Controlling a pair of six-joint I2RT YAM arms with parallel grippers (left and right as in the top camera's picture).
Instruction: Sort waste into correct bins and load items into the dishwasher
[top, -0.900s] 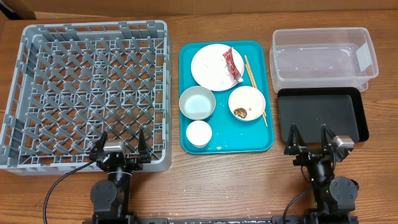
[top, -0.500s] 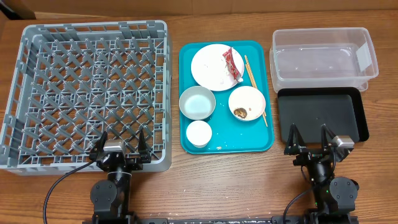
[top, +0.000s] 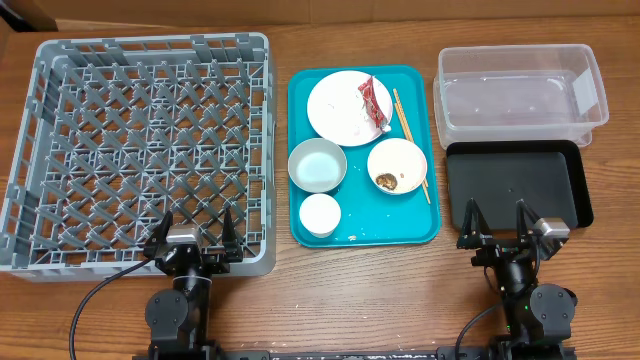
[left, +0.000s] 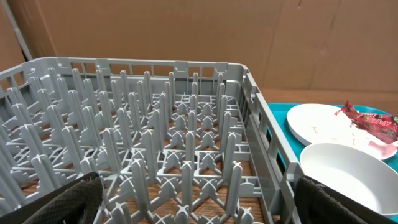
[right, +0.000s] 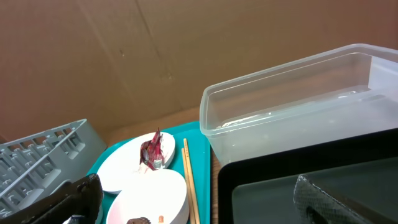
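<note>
A teal tray (top: 420, 215) holds a round plate (top: 340, 112) with a red wrapper (top: 373, 103) on it, chopsticks (top: 410, 140), an empty white bowl (top: 317, 165), a bowl with a brown lump and scraps (top: 397, 165), and a small white cup (top: 320, 214). The grey dish rack (top: 140, 150) stands at left, empty. A clear tub (top: 520, 95) and a black tray (top: 520, 185) are at right. My left gripper (top: 193, 235) is open at the rack's near edge. My right gripper (top: 497, 225) is open at the black tray's near edge. No crumpled white paper is in view.
Brown cardboard walls stand behind the table in both wrist views. The rack's upright pegs (left: 180, 143) fill the left wrist view. The wrapper (right: 152, 152), chopsticks (right: 189, 180) and tub (right: 298, 93) show in the right wrist view.
</note>
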